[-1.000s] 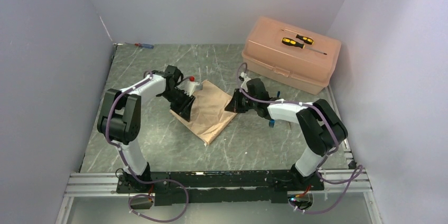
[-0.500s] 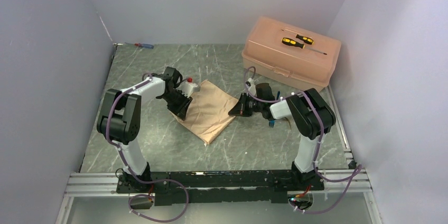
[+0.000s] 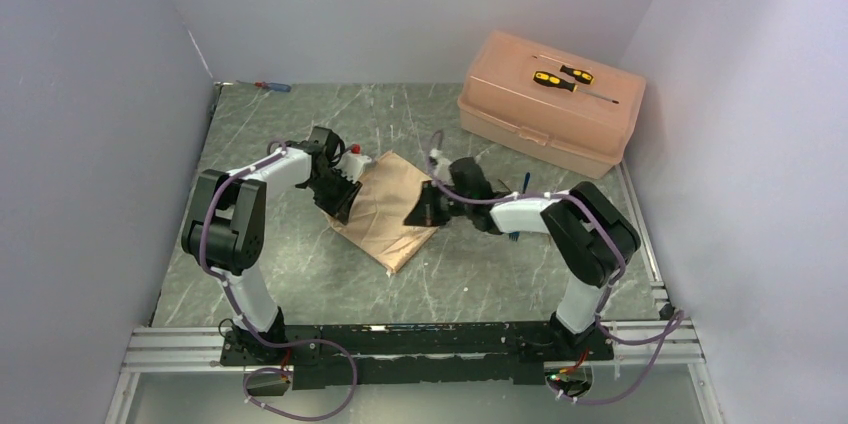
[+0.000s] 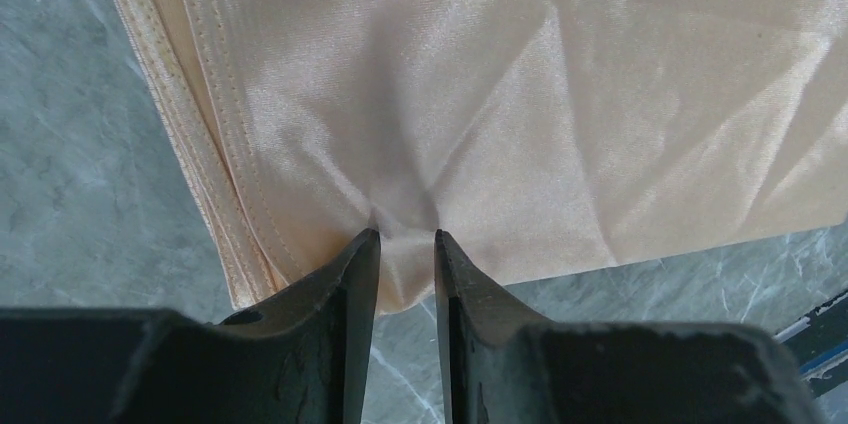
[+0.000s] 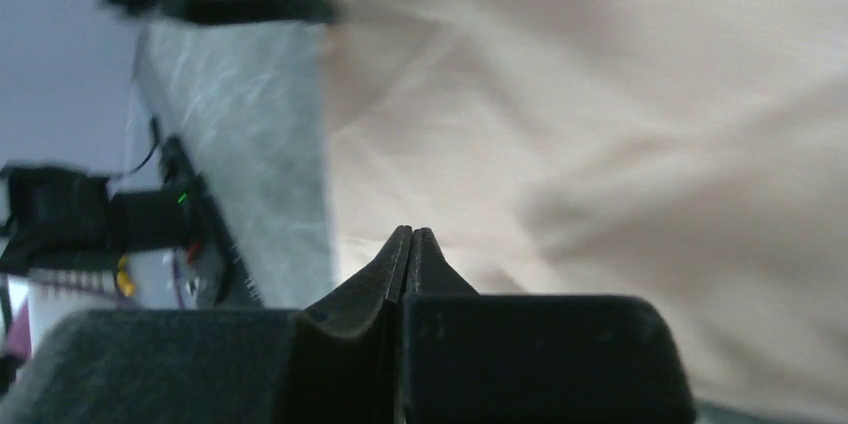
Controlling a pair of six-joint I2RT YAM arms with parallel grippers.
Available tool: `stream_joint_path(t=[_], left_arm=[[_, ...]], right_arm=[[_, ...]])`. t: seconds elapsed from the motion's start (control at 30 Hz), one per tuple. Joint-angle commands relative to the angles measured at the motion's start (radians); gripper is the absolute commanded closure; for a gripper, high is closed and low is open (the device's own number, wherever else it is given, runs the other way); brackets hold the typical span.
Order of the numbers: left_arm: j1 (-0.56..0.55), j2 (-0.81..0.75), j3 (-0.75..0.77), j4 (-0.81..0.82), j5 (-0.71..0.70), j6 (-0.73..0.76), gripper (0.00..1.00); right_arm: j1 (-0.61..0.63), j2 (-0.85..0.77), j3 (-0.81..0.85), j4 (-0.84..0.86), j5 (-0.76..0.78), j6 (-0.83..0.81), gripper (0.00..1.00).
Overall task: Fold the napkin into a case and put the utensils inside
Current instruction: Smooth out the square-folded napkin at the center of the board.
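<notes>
The peach-orange napkin lies flat on the grey table between my arms, as a folded, layered square. My left gripper is at its left edge. In the left wrist view, that gripper is still part open, with a puckered bit of the cloth between its fingertips near its stitched hem. My right gripper is over the napkin's right part. In the right wrist view it is fully shut with nothing seen between the fingers, and the cloth is just beyond. Of the utensils only a blue bit shows, under the right arm.
The hard pink plastic box stands at the back right with yellow-and-black screwdrivers on its lid. A red-and-blue screwdriver lies at the far back left by the wall. Walls close in the table on three sides.
My right gripper drew back from the napkin's right corner, then swung left over the cloth. My left gripper shifted slightly towards the napkin's left edge, and the napkin's right corner now sits a little further left.
</notes>
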Motion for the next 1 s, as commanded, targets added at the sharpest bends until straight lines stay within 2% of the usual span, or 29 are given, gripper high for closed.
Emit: stream_joint_path(t=[0.0,0.17,0.3,0.43,0.53,0.7,0.8,0.87,0.97], left_arm=[[0.002,-0.023,-0.015,0.030,0.010,-0.020,0.67],[0.003,-0.015,-0.018,0.035,0.008,-0.022,0.67],[0.004,-0.012,-0.018,0.042,-0.015,-0.020,0.67],[0.007,-0.003,0.013,0.031,-0.016,-0.038,0.67],[0.023,-0.021,0.076,-0.013,0.014,-0.056,0.64],[0.045,-0.074,0.209,-0.123,0.123,-0.078,0.58],[0.044,-0.109,0.219,-0.135,0.250,-0.109,0.55],[0.039,-0.105,0.204,-0.148,0.348,-0.113,0.55],[0.026,-0.057,0.155,-0.188,0.438,-0.073,0.60]], right_arm=[[0.119,-0.001,0.048,0.086,-0.038,0.011,0.99],[0.164,0.141,0.074,0.180,-0.192,0.064,1.00],[0.165,0.217,0.127,0.136,-0.279,0.041,1.00],[0.165,0.280,0.161,0.027,-0.276,-0.026,1.00],[0.164,0.299,0.143,0.020,-0.235,-0.035,1.00],[0.163,0.304,0.129,0.019,-0.208,-0.040,1.00],[0.160,0.298,0.125,0.015,-0.193,-0.044,1.00],[0.154,0.298,0.114,0.025,-0.188,-0.037,1.00],[0.145,0.300,0.103,0.043,-0.187,-0.026,1.00]])
